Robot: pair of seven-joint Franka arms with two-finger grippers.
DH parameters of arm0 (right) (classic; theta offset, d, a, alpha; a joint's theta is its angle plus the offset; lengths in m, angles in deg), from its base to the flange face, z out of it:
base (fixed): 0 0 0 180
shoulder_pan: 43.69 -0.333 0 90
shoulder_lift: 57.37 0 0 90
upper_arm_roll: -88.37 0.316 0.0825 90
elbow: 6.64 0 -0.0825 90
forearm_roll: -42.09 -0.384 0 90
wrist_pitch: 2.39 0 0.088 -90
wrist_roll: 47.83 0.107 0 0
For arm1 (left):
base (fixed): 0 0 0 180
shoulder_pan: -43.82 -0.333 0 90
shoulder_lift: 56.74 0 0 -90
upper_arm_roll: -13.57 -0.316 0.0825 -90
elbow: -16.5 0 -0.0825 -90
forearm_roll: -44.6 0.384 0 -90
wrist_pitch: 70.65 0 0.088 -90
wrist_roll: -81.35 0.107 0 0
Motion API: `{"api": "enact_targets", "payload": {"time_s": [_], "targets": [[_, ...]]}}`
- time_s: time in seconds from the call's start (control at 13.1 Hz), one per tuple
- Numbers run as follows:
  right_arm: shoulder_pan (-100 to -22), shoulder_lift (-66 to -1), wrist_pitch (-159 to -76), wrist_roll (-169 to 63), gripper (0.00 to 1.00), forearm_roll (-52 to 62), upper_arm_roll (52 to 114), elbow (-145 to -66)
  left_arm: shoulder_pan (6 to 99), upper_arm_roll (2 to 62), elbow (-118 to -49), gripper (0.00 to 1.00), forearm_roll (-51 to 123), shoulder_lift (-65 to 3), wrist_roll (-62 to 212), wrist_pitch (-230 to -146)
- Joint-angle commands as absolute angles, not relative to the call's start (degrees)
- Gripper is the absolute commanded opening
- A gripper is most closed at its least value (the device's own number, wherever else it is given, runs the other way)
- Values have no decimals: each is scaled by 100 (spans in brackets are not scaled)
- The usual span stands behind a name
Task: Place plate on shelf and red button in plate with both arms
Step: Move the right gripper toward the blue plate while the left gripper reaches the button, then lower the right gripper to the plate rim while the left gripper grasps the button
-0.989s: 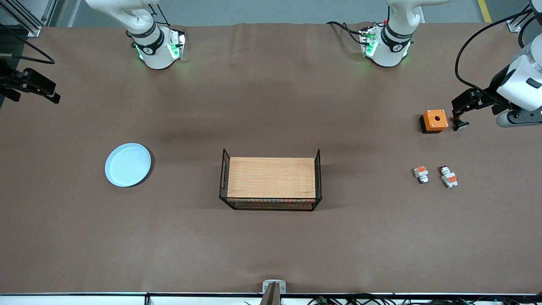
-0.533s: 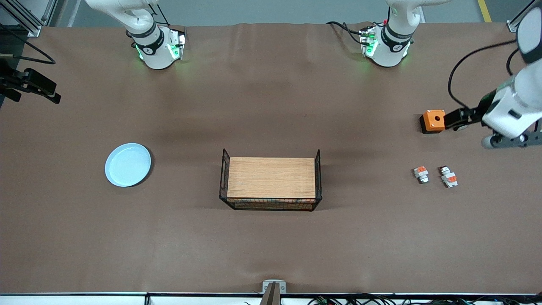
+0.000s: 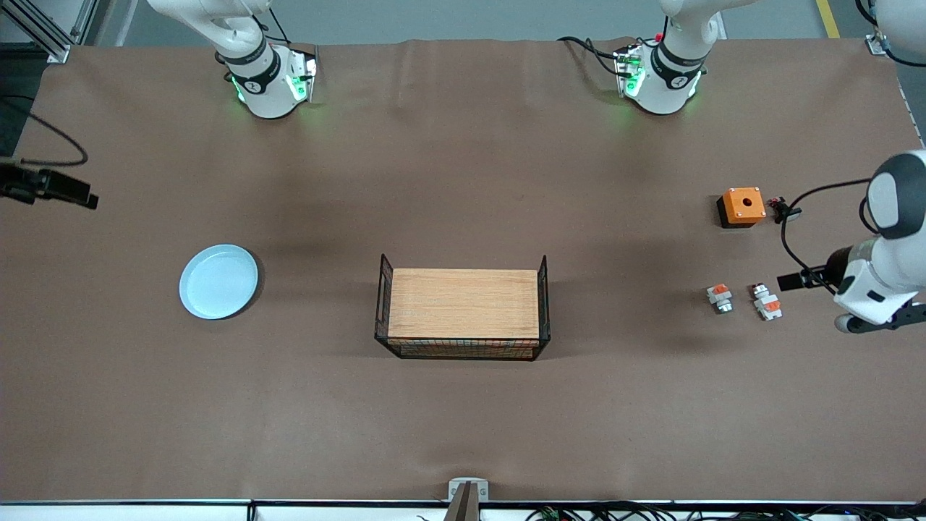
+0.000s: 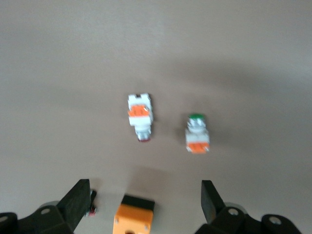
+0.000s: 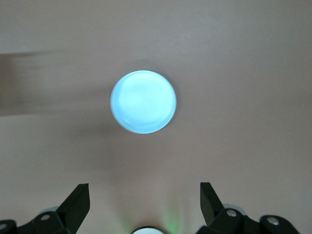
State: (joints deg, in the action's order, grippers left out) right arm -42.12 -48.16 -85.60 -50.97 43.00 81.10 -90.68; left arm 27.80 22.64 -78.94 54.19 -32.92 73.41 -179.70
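plate [image 3: 218,281] lies mid-frame on the tabletop toward the right arm's end; looks glossy and slippery, so pinch the rim. red button [image 3: 766,302] looks light and stiff; grip its white body. left gripper [image 4: 145,197] hangs near it, right gripper [image 5: 145,197] well off the plate, both jaws released.

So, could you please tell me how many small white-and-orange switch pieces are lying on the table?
2, side by side toward the left arm's end: the red button and a stubbier piece, both nearer the front camera than the orange box.

Counted on desk: one plate [image 3: 218,281], two switch pieces [image 3: 719,297] [image 3: 766,302], one orange box [image 3: 741,206], one wire basket [image 3: 463,308].
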Motion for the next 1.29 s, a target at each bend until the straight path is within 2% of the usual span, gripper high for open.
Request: {"api": "enact_targets", "payload": {"time_s": [0.0,0.38,0.76,0.99,1.22], "targets": [[-3764,-4096,-8939,-5397,100,4332,8160,-8935,2792,2307,-7851,100,5453,-2942,7177,-18340],[-3508,-3321,-9914,-5872,100,4341,8160,-9206,2458,2324,-7886,89,5435,-2221,7177,-19175],[-3569,-3408,-12003,-5890,100,4464,8160,-11049,2449,2307,-8123,83,5479,-2018,7203,-19571],[-3613,-3452,-13130,-5890,100,4464,8169,-11885,2335,2307,-8413,78,5506,-2018,7265,-20037],[-3622,-3487,-13992,-5881,100,4411,8169,-12528,2291,2307,-8501,77,5506,-2018,7282,-20090]]}}
